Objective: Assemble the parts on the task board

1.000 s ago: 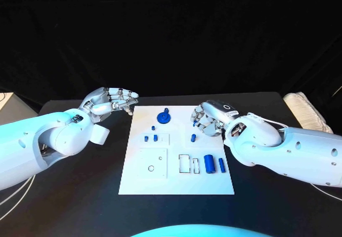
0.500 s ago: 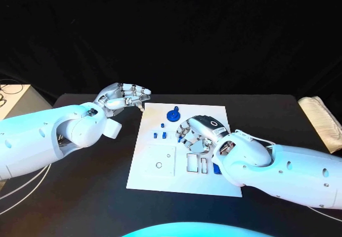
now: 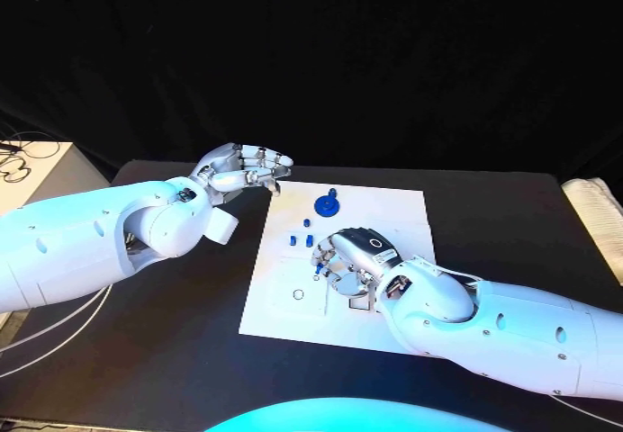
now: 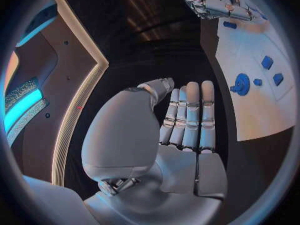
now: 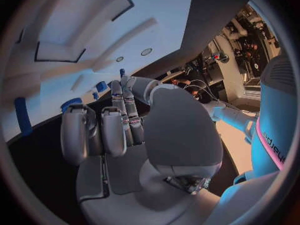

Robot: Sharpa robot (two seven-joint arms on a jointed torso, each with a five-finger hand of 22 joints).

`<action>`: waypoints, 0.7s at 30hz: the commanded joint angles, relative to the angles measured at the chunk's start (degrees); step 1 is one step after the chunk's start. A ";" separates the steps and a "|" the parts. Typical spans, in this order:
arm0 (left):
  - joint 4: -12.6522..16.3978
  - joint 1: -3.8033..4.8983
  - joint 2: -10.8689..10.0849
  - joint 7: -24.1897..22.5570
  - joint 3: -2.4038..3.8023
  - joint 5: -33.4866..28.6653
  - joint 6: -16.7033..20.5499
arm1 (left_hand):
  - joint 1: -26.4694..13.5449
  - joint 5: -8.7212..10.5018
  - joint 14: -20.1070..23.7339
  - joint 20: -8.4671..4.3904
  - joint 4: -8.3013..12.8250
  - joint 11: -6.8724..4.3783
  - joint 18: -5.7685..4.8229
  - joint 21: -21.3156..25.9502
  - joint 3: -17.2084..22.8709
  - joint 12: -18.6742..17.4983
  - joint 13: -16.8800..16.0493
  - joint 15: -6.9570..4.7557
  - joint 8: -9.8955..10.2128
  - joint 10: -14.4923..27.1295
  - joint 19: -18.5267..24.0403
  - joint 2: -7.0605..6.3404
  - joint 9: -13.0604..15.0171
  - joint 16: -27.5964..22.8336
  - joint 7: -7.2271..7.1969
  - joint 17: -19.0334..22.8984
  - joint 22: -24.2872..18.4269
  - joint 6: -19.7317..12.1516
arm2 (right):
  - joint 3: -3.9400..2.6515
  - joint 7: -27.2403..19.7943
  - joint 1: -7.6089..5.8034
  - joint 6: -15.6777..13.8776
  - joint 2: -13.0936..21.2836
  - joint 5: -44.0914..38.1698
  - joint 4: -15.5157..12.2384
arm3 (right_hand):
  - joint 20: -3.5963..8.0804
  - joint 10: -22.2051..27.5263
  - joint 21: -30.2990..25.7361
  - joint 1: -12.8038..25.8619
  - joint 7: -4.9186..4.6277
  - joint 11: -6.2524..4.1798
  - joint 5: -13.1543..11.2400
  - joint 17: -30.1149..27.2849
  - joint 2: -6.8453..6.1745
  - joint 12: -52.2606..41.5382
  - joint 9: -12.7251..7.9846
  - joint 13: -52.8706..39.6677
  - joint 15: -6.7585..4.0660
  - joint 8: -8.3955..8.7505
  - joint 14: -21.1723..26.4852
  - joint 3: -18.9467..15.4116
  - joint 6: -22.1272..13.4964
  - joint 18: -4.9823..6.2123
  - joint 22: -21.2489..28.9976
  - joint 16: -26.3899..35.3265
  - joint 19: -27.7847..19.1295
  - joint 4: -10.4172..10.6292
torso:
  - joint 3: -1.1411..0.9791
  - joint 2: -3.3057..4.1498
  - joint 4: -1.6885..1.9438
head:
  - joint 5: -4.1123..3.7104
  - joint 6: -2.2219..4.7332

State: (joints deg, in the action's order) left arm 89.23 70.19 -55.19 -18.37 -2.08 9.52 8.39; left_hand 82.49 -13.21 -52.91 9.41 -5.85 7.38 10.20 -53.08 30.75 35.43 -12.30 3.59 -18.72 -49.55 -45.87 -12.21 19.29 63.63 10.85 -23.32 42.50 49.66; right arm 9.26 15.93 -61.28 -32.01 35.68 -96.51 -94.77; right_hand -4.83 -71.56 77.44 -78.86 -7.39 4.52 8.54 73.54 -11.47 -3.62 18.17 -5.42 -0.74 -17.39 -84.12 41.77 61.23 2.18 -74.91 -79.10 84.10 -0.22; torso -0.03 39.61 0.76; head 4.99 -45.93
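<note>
The white task board [image 3: 396, 211] lies mid-table. A round blue part [image 3: 329, 205] stands near its far edge, with small blue parts [image 3: 302, 239] below it. My right hand [image 3: 348, 262] hovers over the board's middle with its fingers curled. It pinches a small blue part [image 3: 318, 267] at its fingertips, and the blue tip [image 5: 122, 72] also shows in the right wrist view. A long blue part [image 5: 23, 116] lies on the board beyond. My left hand [image 3: 247, 167] hangs off the board's far left corner, fingers curled in, holding nothing. The left wrist view shows the left hand's fingers [image 4: 189, 117] and the round blue part [image 4: 242, 84].
A pale box [image 3: 37, 171] with cables stands at the table's left edge. A folded white cloth [image 3: 601, 205] lies at the right edge. Bare black table [image 3: 156, 342] surrounds the board. My right forearm [image 3: 506, 328] covers the board's near right corner.
The camera has shifted. My right hand has moved from the board's right side, across to its middle. The left hand stays by the far left corner.
</note>
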 commanded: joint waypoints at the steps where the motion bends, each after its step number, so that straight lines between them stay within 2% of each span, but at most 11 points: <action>1: 0.21 0.02 0.25 -0.62 0.05 -0.23 -0.13 | 0.50 -0.03 0.17 -0.11 0.19 -0.04 0.34 0.19 -0.06 0.16 0.05 -0.02 -0.36 0.27 -0.38 -0.07 0.04 -0.14 -0.08 0.05 -0.05 -0.38 | 0.00 0.81 0.34 -0.60 -0.68 -3.36 0.52 | 0.42 -1.28 -0.32 0.22 -0.09 -0.91 0.13 0.00 0.43 -0.10 0.07 -0.02 -0.42 -0.16 -2.60 0.44 0.38 0.48 -8.79 -0.34 2.47 -0.13 | -0.07 0.01 -0.01 | 0.98 -0.48; 5: 0.23 0.03 0.30 -0.57 0.05 -0.23 -0.19 | 0.51 -0.03 0.13 -0.11 0.21 -0.03 0.33 0.24 -0.14 0.16 0.10 -0.01 -0.39 0.28 -0.42 -0.06 0.04 -0.23 -0.08 0.08 -0.08 -0.37 | 0.01 1.35 0.58 -0.63 -1.06 -4.11 0.88 | 0.42 -1.28 -0.32 0.22 -0.09 -0.91 0.13 0.00 0.43 -0.10 0.07 -0.02 -0.42 -0.16 -2.60 0.44 0.38 0.48 -8.79 -0.34 2.47 -0.13 | -0.10 0.05 0.05 | 1.22 -0.74; 10: 0.18 0.03 0.27 -0.49 0.05 -0.23 -0.21 | 0.51 -0.03 0.13 -0.11 0.21 -0.03 0.33 0.24 -0.14 0.16 0.10 -0.01 -0.39 0.28 -0.42 -0.06 0.04 -0.23 -0.08 0.08 -0.08 -0.37 | 0.02 1.69 0.71 -0.45 -1.15 -4.59 1.09 | 0.42 -1.28 -0.32 0.22 -0.09 -0.91 0.13 0.00 0.43 -0.10 0.07 -0.02 -0.42 -0.16 -2.60 0.44 0.38 0.48 -8.79 -0.34 2.47 -0.13 | -0.04 -0.01 -0.11 | 1.41 -1.00; 16: 0.06 0.03 0.26 -0.34 0.05 -0.23 -0.31 | 0.51 -0.03 0.13 -0.11 0.21 -0.03 0.33 0.24 -0.14 0.16 0.10 -0.01 -0.39 0.28 -0.42 -0.06 0.04 -0.23 -0.08 0.08 -0.08 -0.37 | 0.05 1.60 0.76 -0.04 -1.06 -4.76 0.89 | 0.42 -1.28 -0.32 0.22 -0.09 -0.91 0.13 0.00 0.43 -0.10 0.07 -0.02 -0.42 -0.16 -2.60 0.44 0.38 0.48 -8.79 -0.34 2.47 -0.13 | -0.13 -0.02 -0.10 | 1.51 -1.32; 21: -0.07 0.03 0.26 -0.26 0.05 -0.23 -0.37 | 0.51 -0.03 0.13 -0.11 0.21 -0.03 0.33 0.24 -0.14 0.16 0.10 -0.01 -0.39 0.28 -0.42 -0.06 0.04 -0.23 -0.08 0.08 -0.08 -0.37 | 0.08 1.53 0.78 0.25 -0.98 -4.77 0.70 | 0.42 -1.28 -0.32 0.22 -0.09 -0.91 0.13 0.00 0.43 -0.10 0.07 -0.02 -0.42 -0.16 -2.60 0.44 0.38 0.48 -8.79 -0.34 2.47 -0.13 | -0.11 -0.04 -0.10 | 1.57 -1.37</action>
State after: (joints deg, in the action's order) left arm 89.13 70.19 -55.02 -18.29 -2.08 9.51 8.38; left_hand 82.49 -13.22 -52.91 9.41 -5.85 7.38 10.20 -53.08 30.75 35.43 -12.26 3.59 -18.72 -49.56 -45.87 -12.21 19.29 63.63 10.85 -23.33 42.50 49.66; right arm 9.32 17.41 -60.56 -32.25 34.68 -100.05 -93.92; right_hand -4.83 -71.56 77.44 -78.63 -7.47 4.52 8.41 73.53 -11.71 -3.50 18.19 -5.49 -0.74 -17.37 -84.12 41.91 61.30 2.18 -74.90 -79.11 84.10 -0.44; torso -0.13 39.59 0.65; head 6.53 -47.27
